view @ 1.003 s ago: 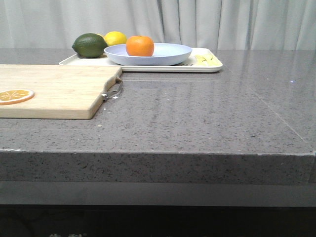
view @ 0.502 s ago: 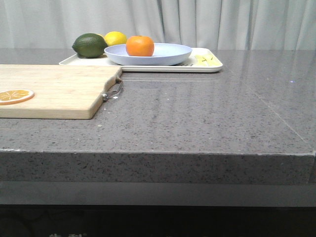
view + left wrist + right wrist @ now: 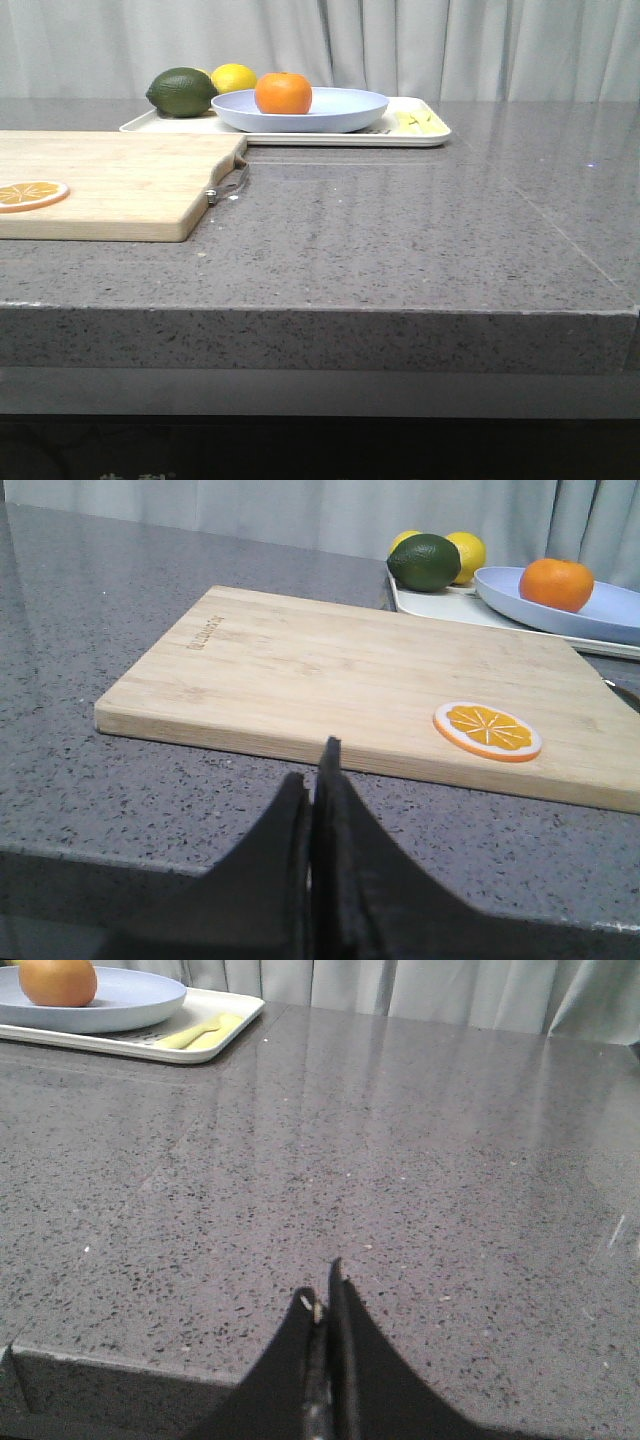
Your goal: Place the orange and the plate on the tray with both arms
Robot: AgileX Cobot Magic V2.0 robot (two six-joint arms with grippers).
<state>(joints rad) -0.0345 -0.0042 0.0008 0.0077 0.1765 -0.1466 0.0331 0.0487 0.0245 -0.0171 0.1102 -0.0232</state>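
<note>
Grey counter [image 3: 400, 240]: orange [image 3: 283, 93] in plate [image 3: 340, 110] on tray [image 3: 425, 135]; both jaws together, empty

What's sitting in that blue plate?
One orange sits in the plate, which rests on the tray. The plate floor behind the orange is hidden by its rim.

Orange [image 3: 283, 93] sits in the lavender plate [image 3: 340, 112], which rests on the white tray [image 3: 420, 138]. Lime [image 3: 182, 92] and lemon [image 3: 234, 77] lie on the tray beside the plate. Wooden cutting board [image 3: 120, 180] nearer, bearing an orange slice [image 3: 32, 194]
</note>
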